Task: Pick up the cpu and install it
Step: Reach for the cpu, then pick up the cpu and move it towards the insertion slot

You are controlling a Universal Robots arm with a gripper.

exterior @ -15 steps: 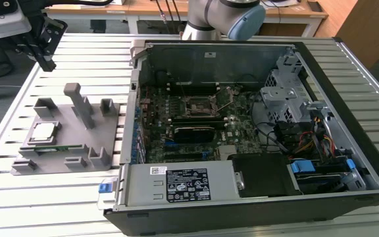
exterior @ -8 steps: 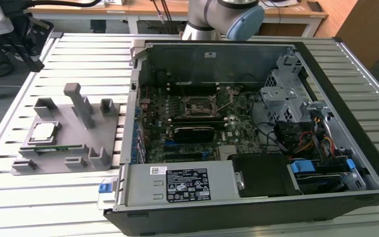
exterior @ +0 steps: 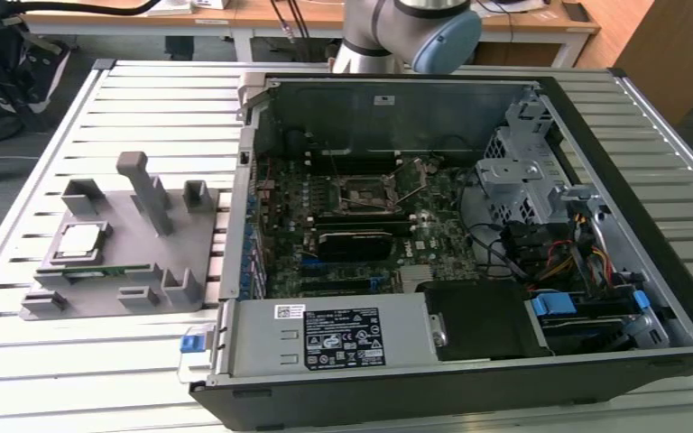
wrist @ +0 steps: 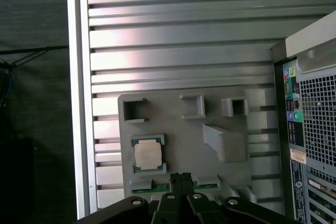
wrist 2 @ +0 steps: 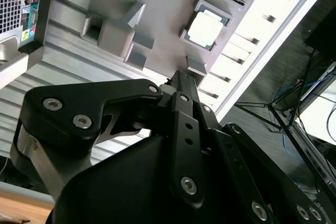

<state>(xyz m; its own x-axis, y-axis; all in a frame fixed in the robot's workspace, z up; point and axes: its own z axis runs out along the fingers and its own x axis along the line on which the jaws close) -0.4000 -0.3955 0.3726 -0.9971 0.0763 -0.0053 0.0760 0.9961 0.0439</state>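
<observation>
- In the exterior view, one cpu (exterior: 82, 242) lies in a recess of the one grey fixture (exterior: 130, 248), beside one open computer case (exterior: 443, 90).
- Both wrist views add the gripper (wrist: 181, 178), seemingly closed and empty, apart from the cpu.

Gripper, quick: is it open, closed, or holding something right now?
Gripper: closed, holding nothing. The cpu lies in the grey fixture, apart from it.

An open computer case (exterior: 383, 108) sits beside a grey fixture (exterior: 130, 251) on a slatted table (exterior: 154, 99).
</observation>
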